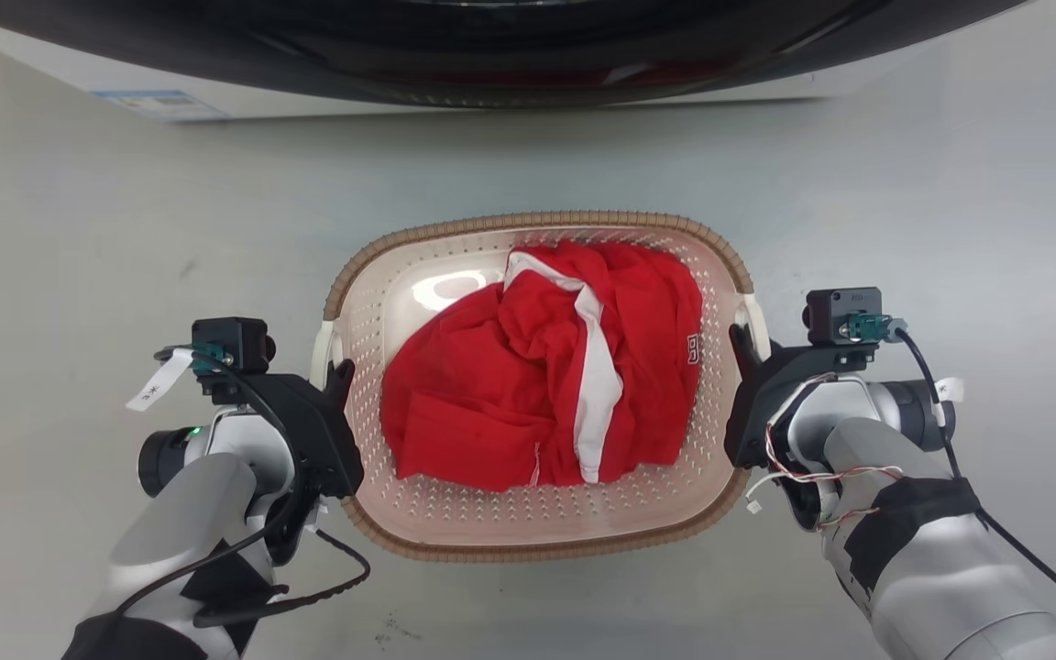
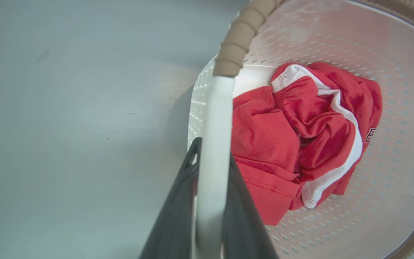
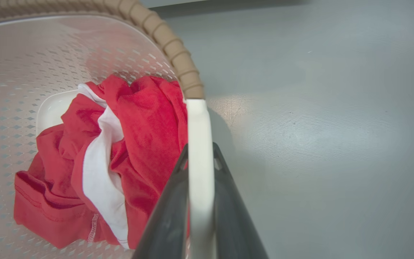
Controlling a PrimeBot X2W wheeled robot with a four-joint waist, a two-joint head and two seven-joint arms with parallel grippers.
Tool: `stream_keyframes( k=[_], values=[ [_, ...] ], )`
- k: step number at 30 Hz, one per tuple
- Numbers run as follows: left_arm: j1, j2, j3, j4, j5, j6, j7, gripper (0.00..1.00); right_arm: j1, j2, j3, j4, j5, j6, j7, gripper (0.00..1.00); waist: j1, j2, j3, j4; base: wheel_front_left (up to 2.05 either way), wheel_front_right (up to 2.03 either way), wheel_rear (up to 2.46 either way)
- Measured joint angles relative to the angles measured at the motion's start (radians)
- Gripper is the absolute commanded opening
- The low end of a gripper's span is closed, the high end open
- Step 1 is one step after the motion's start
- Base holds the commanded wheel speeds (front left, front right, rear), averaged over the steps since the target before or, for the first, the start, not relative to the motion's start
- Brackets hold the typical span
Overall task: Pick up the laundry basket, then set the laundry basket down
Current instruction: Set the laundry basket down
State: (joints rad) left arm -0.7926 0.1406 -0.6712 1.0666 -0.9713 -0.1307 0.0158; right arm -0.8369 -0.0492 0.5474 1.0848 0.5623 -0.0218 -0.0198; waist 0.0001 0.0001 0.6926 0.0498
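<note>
Pale grey floor [image 1: 79,229] spreads wide and bare on the left, right and near sides. At the far edge stands the white washing machine [image 1: 858,82] with its dark door. The laundry basket [image 1: 537,541] sits centred between both arms, well apart from the machine. A crumpled red and white garment [image 1: 491,394] lies in it. The left tool [image 1: 340,376] is clamped narrow on the white left handle [image 2: 214,108]. The right tool [image 1: 741,344] pinches the right handle [image 3: 199,126] the same way. Whether the basket rests on the floor or hangs just above it, I cannot tell.
</note>
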Motion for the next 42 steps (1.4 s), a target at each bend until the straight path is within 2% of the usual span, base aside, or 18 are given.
stream_keyframes(
  k=[13, 23, 26, 27, 28, 29, 30, 31, 32, 33, 42],
  values=[
    [-0.02, -0.016, -0.024, 0.0, 0.013, 0.002, -0.08, 0.0, -0.029, -0.008, -0.007, 0.03, -0.001, -0.014, -0.052, 0.0, 0.0, 0.0, 0.076, 0.01, 0.0, 0.0, 0.0],
    [-0.02, -0.022, -0.041, 0.004, -0.016, 0.003, -0.051, 0.0, -0.032, -0.007, -0.004, 0.067, -0.001, -0.013, -0.052, 0.0, -0.0001, -0.0001, 0.086, 0.016, 0.0, 0.0, 0.0],
    [-0.02, -0.023, -0.043, 0.004, -0.029, 0.003, -0.031, 0.0, -0.035, -0.008, 0.003, 0.075, -0.002, -0.003, -0.052, 0.0, -0.0002, -0.0002, 0.087, 0.017, 0.0, 0.0, 0.0],
    [-0.02, -0.022, -0.046, 0.004, -0.031, 0.007, -0.027, 0.0, -0.036, -0.009, 0.007, 0.077, -0.005, 0.003, -0.052, 0.3, -0.0002, -0.0001, 0.088, 0.018, 0.0, 0.0, 0.0],
    [-0.02, -0.022, -0.048, 0.004, -0.032, 0.008, -0.021, 0.12, -0.036, -0.009, 0.008, 0.078, -0.007, 0.004, -0.052, 0.65, -0.0002, -0.0001, 0.089, 0.018, 0.0, 0.0, 0.0],
    [-0.02, -0.022, -0.051, 0.004, -0.034, 0.008, -0.016, 0.33, -0.038, -0.01, 0.009, 0.08, -0.007, 0.004, -0.052, 1.0, -0.0002, -0.0001, 0.089, 0.019, 0.0, 0.0, 0.0],
    [-0.02, -0.022, -0.053, 0.001, -0.037, 0.007, -0.012, 0.57, -0.04, -0.013, 0.009, 0.083, -0.007, 0.004, -0.052, 1.0, -0.0002, -0.0001, 0.09, 0.02, 0.0, 0.0, 0.0],
    [-0.021, -0.022, -0.054, 0.0, -0.04, 0.006, -0.007, 0.95, -0.04, -0.019, 0.009, 0.086, -0.007, 0.004, -0.053, 1.0, -0.0002, -0.0001, 0.091, 0.021, 0.0, 0.0, 0.0],
    [-0.021, -0.022, -0.056, -0.002, -0.04, 0.006, 0.0, 1.0, -0.04, -0.024, 0.009, 0.086, -0.007, 0.007, -0.054, 1.0, -0.0002, -0.0001, 0.091, 0.021, 0.0, 0.0, 0.0],
    [-0.021, -0.022, -0.058, -0.003, -0.041, 0.002, 0.005, 1.0, -0.041, -0.025, 0.01, 0.086, -0.007, 0.015, -0.057, 1.0, -0.0002, -0.0002, 0.092, 0.022, 0.0, 0.0, 0.0],
    [-0.021, -0.014, -0.069, -0.013, -0.08, -0.001, 0.017, 1.0, -0.056, -0.025, 0.009, 0.098, -0.007, 0.024, -0.08, 1.0, -0.0001, -0.0001, 0.086, 0.028, 0.0, 0.0, 0.0]
  ],
)
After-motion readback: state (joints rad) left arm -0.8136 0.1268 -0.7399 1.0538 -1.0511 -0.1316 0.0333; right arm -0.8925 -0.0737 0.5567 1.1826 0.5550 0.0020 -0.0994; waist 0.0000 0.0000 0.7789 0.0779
